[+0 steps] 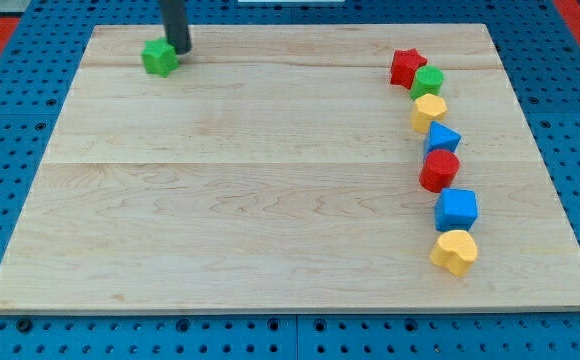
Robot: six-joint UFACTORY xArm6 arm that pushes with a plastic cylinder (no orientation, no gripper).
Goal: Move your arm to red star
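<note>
The red star point(406, 66) lies near the view's top right, at the head of a curved row of blocks. My tip point(180, 48) is at the view's top left, touching or just beside the right side of a green block point(158, 57). The tip is far to the left of the red star, with bare board between them.
Below the red star runs a row: a green round block point(428, 82), a yellow block point(429, 111), a blue block point(442, 138), a red round block point(439, 170), a blue cube point(457, 209), a yellow heart-like block point(455, 251). The wooden board point(270, 200) lies on a blue pegboard.
</note>
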